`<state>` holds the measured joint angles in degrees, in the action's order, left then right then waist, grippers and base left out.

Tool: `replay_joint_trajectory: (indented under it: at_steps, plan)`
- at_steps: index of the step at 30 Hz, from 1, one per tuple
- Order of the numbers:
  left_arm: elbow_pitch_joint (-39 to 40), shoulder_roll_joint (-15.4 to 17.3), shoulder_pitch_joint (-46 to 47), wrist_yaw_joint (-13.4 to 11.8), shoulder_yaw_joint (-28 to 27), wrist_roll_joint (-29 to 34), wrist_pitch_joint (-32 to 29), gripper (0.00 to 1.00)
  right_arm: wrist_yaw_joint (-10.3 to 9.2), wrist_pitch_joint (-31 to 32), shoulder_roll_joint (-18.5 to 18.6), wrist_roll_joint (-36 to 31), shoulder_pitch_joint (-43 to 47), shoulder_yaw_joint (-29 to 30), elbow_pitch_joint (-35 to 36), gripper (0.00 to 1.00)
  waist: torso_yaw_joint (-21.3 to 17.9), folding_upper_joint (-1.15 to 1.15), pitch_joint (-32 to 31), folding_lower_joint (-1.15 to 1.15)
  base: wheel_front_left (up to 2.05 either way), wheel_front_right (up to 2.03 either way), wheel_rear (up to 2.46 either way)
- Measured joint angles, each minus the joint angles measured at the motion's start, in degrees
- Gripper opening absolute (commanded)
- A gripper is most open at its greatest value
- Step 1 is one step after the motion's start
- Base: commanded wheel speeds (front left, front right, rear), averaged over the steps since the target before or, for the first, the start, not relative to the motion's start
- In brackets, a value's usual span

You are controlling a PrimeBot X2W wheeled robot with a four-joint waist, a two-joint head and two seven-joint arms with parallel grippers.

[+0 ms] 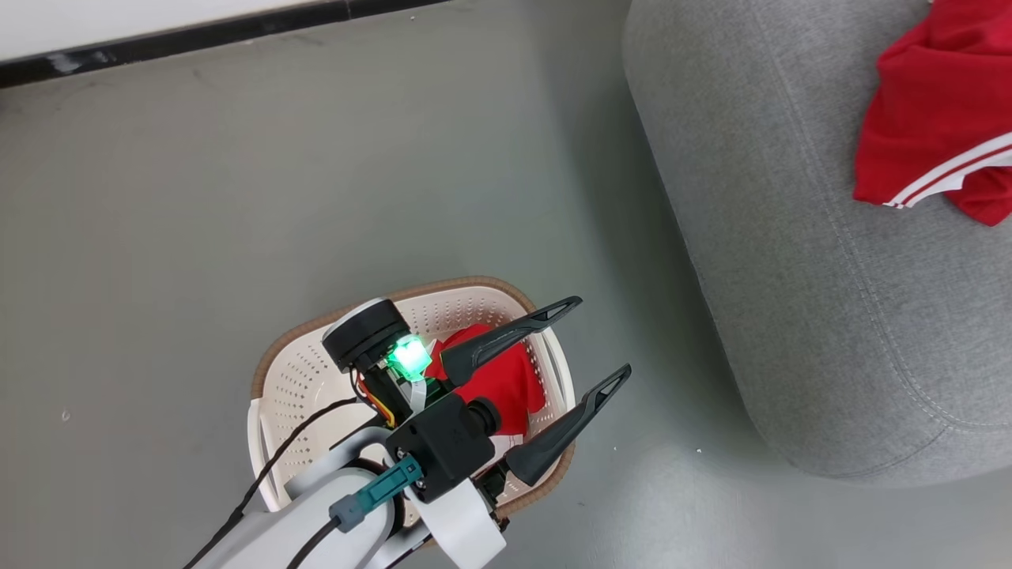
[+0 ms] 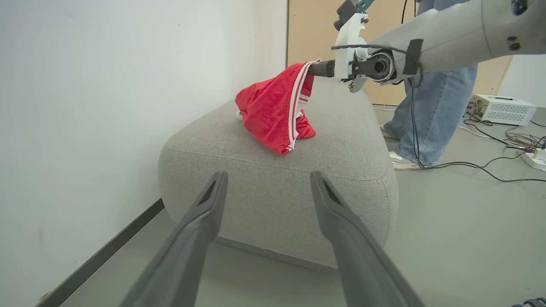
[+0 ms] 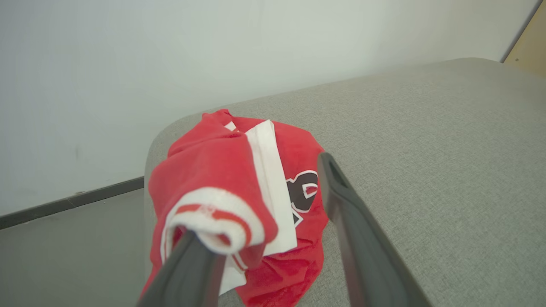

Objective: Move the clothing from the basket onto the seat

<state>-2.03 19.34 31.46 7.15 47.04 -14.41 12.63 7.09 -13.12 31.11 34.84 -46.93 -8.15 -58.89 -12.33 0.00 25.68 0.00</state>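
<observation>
left pincer hangs spread wide above the cream laundry basket, where a red jersey lies bunched. right pincer, also wide, has the second jersey draped over one finger, its lower folds resting on the grey sofa.

Your left claw rises from 6 o'clock, its two dark fingers spread wide with nothing between them. Past them sits the grey seat, and on its top, toward 12 o'clock, lies red clothing with white stripes. The cloth's upper edge is lifted and draped over the right claw, whose pale arm reaches in from 2 o'clock. Behind the seat, also at 2 o'clock, a person in blue jeans stands on the floor. A white box and cables lie at 3 o'clock. A white wall runs along 9 o'clock.
</observation>
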Motion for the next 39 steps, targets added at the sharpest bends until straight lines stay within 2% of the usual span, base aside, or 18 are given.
replay_joint_trajectory:
  at_steps: [11, 15, 24, 39]
  plan:
    - [-2.87, -0.32, -0.15, 0.00, 0.35, -1.32, 0.52, 1.00, -0.01, -0.62, 0.56, -0.14, 2.54, -1.37, 4.15, 1.00, -1.36, 0.00, -2.49, 0.00, 0.00, 0.00, 0.00]
    - [-3.90, -0.66, -0.71, 0.00, 0.19, -2.03, 0.78, 1.00, -0.01, -1.03, 1.64, -0.46, 3.34, -1.82, 6.86, 1.00, -1.76, 0.00, -3.60, 0.00, 0.00, 0.00, 0.00]
    - [-6.38, -1.08, -2.74, -0.70, -1.98, -3.11, 1.36, 1.00, -0.01, -1.11, 1.51, -0.43, 5.31, -2.15, 13.25, 1.00, -1.88, 0.00, -6.56, 0.00, 0.00, 0.00, 0.00]
    - [-7.90, -1.13, -8.87, -5.93, -8.75, -5.97, 1.85, 1.00, -0.01, -1.18, -3.80, -3.58, 10.53, -3.52, 26.87, 1.00, 1.31, 0.00, -12.23, 0.00, 0.00, 0.00, 0.00]
